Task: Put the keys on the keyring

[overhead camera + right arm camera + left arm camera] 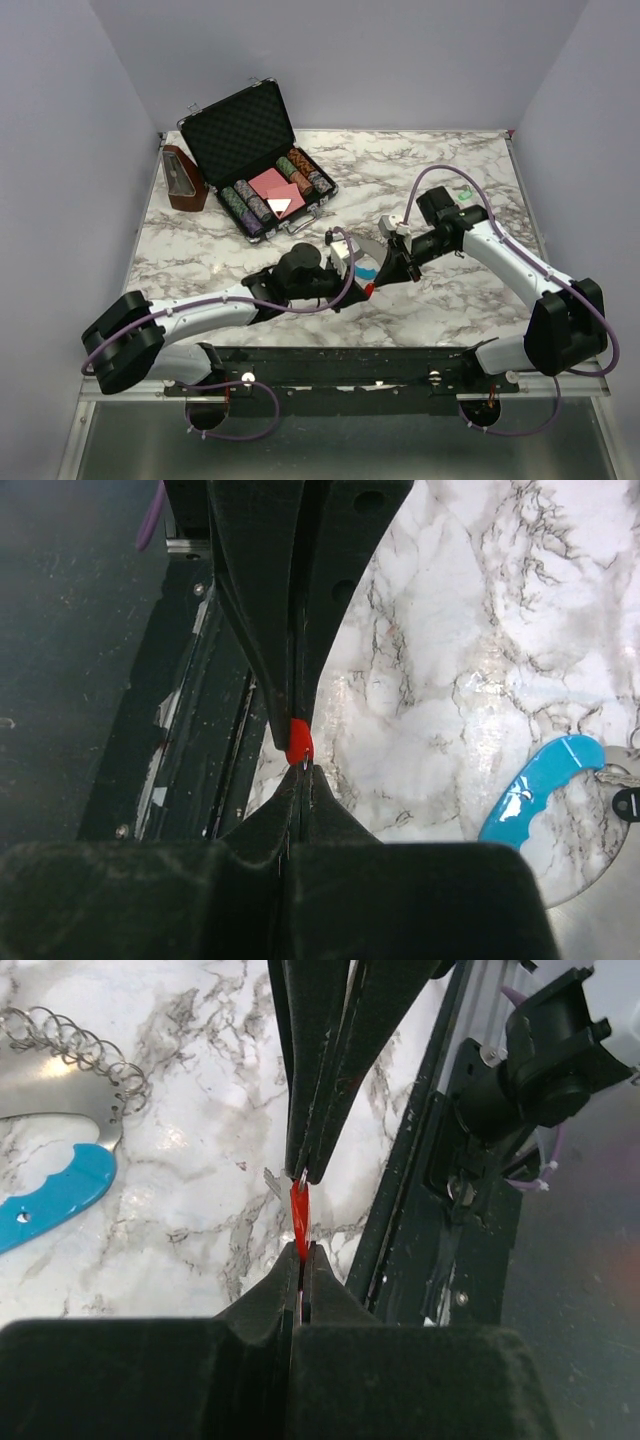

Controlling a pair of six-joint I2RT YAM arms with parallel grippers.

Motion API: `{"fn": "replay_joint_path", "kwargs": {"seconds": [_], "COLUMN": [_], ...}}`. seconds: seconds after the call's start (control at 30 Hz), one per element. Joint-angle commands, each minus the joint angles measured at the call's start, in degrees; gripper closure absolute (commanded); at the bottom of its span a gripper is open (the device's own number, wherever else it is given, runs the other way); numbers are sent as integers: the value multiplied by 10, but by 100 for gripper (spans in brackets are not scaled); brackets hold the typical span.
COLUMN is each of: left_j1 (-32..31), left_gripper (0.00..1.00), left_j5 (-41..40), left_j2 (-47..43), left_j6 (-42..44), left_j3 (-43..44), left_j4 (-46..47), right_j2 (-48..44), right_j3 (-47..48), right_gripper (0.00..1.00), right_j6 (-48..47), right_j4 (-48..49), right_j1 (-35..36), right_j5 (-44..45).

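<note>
A tiny red key (299, 1222) hangs well above the marble near the table's front edge, between both grippers, which meet tip to tip. My left gripper (302, 1252) is shut on its red plastic head. My right gripper (303, 770) comes from the opposite side and is shut on the key's thin metal end, a sliver of which (272, 1182) sticks out beside its tips. From the top view the key shows as a red speck (369, 290). The keyring lies flat just behind: silver coiled spring (70, 1045), bright blue curved section (55, 1195) (545, 785).
An open black case (255, 160) with poker chips and cards stands at the back left, a brown holder (183, 180) beside it. A small green item (465, 195) lies at the back right. The black base rail (350, 362) runs right below the grippers.
</note>
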Motion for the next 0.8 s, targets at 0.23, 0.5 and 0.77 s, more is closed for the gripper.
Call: {"fn": "replay_joint_path", "kwargs": {"seconds": [0.23,0.5,0.77], "left_j1": [68,76,89], "left_gripper": [100,100,100], "left_j5": [279,311,121], "left_j2": [27,96,80], "left_j6": [-44,-8,-26], "left_j3": [86,170,179], "left_j4": [-173,-324,-401], "right_j2": [-3,-4,-8], "right_j3": [-16,-25,-30], "right_gripper": [99,99,99], "right_j6": [18,18,72], "right_j4": [25,30,72], "right_j1": [17,34,34], "right_j5": [13,28,37]}}
